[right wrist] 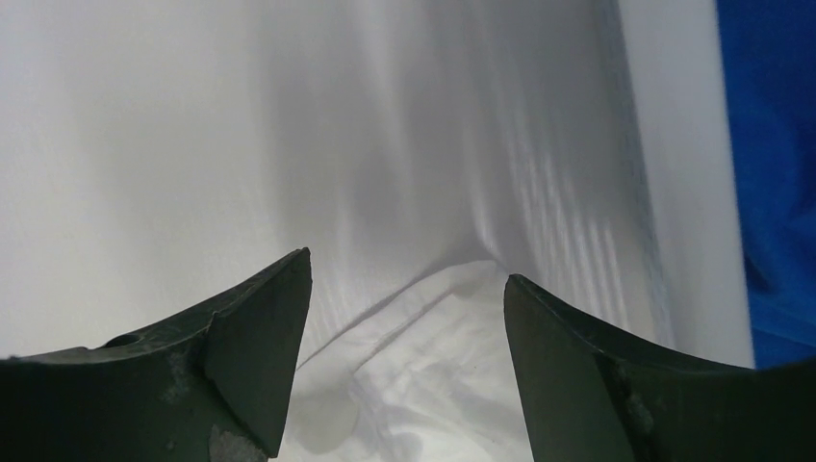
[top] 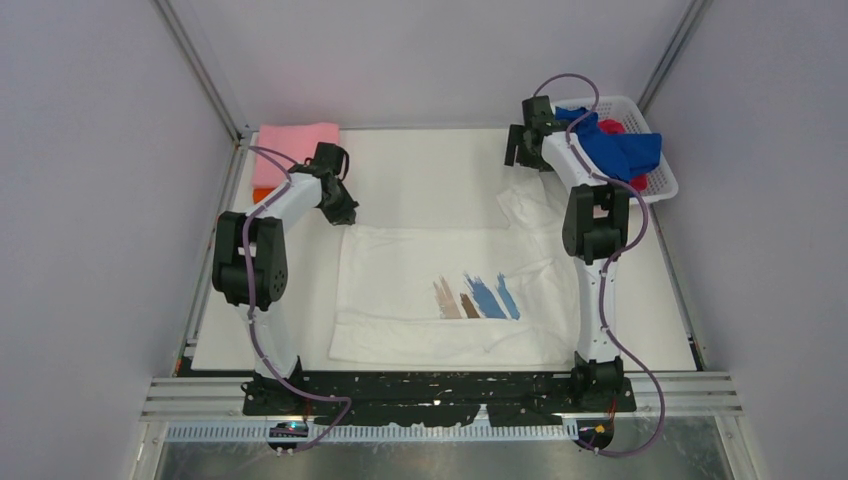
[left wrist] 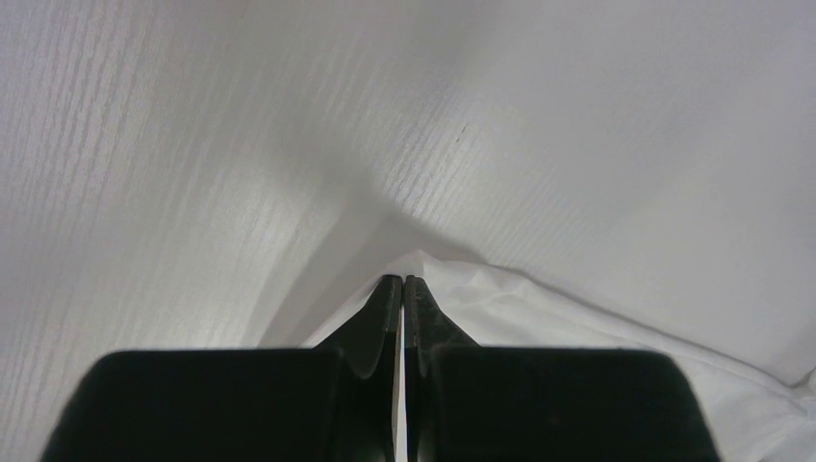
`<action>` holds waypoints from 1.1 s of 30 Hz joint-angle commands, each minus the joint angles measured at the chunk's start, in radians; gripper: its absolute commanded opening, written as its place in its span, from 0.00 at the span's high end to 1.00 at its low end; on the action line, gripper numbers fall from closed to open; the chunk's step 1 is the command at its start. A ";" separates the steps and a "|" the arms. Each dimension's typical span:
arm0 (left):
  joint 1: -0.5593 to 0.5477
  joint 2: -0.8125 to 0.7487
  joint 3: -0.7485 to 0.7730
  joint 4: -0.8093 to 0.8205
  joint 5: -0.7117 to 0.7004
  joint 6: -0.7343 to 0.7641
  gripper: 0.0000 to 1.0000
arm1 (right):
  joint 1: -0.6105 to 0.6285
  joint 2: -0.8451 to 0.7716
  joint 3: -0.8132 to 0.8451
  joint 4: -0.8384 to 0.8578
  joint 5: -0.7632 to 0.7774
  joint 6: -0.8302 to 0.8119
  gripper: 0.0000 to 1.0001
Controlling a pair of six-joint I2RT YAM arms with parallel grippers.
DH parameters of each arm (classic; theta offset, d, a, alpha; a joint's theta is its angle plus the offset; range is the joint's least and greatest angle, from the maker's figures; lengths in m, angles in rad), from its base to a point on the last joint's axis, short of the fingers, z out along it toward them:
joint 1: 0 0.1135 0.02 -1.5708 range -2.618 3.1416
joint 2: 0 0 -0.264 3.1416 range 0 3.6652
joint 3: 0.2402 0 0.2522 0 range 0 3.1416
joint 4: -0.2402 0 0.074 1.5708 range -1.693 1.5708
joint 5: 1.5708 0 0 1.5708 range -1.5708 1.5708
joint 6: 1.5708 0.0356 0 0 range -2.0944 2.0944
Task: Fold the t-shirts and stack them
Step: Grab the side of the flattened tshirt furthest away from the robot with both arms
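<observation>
Pale grey walls (top: 100, 150) and slanted metal posts (top: 200, 72) enclose a white tabletop (top: 430, 170) under soft, even light.

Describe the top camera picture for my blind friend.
A white t-shirt with blue and brown brush strokes lies spread between two robot arms. The left gripper pinches its far-left corner; the right gripper hangs open. A pink shirt sits far left, a white basket holding a blue shirt far right.

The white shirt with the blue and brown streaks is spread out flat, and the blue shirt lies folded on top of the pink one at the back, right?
Not quite. The white shirt is spread out, but the blue shirt is bunched in the basket at the back right, apart from the folded pink shirt at the back left. The top view shows it.
</observation>
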 commanded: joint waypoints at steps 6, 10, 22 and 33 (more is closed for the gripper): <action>-0.003 -0.043 0.009 0.012 0.014 0.003 1.00 | 0.017 0.045 0.058 -0.131 0.050 -0.015 0.21; -0.003 -0.040 0.012 0.013 0.029 0.002 1.00 | 0.018 0.060 0.042 -0.161 0.040 0.026 0.22; -0.003 -0.046 0.014 0.001 0.025 0.004 1.00 | 0.015 0.017 -0.048 -0.153 0.099 0.096 0.60; -0.003 -0.065 0.012 -0.002 0.024 0.010 1.00 | 0.010 -0.115 -0.239 0.009 0.109 0.118 0.94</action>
